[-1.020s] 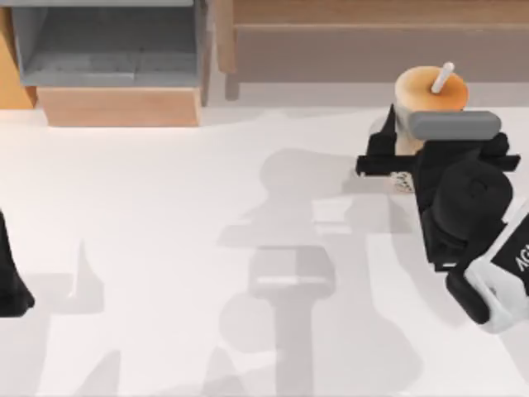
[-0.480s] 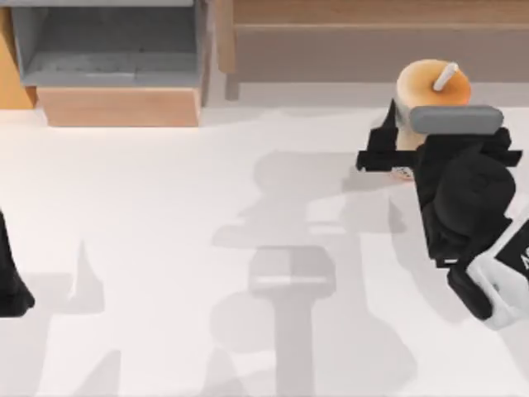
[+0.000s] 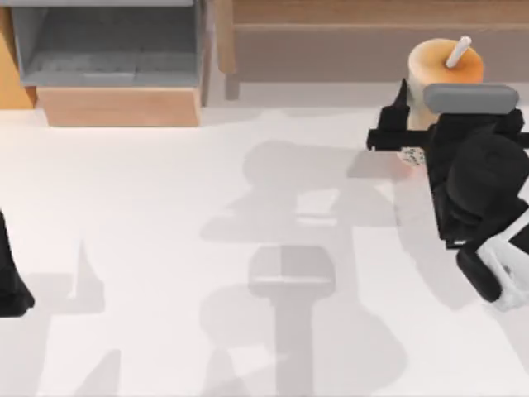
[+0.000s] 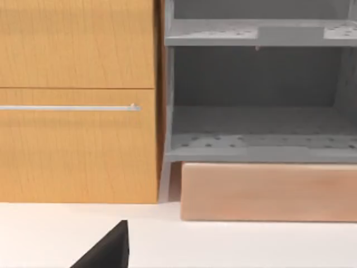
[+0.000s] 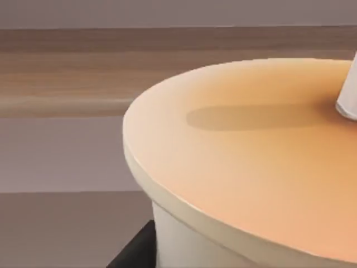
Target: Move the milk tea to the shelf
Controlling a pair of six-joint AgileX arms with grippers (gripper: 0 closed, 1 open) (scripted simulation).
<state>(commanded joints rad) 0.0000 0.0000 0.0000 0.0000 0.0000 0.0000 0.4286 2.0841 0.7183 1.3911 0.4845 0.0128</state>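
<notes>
The milk tea [image 3: 438, 64] is a pale beige cup with an orange top and a white straw [image 3: 459, 51], at the back right of the table. Dark pearls [image 3: 411, 155] show at its base. My right gripper [image 3: 418, 132] is shut on the cup's body from the front, its fingers on either side. In the right wrist view the orange top of the milk tea [image 5: 251, 162] is close up, with the brown wooden shelf [image 5: 67, 72] behind it. That shelf [image 3: 331, 45] runs along the back right edge, just behind the cup. My left arm [image 3: 10, 281] is parked at the left edge.
A grey open cabinet [image 3: 107, 45] with perforated boards stands at the back left on a light wooden base [image 3: 120, 106]. In the left wrist view, the grey cabinet [image 4: 256, 128] sits beside an orange wooden drawer front [image 4: 78, 139] with a metal handle [image 4: 67, 108].
My right gripper has carried the milk tea toward the back and slightly to the right, closer to the wooden shelf. The left arm has not moved.
</notes>
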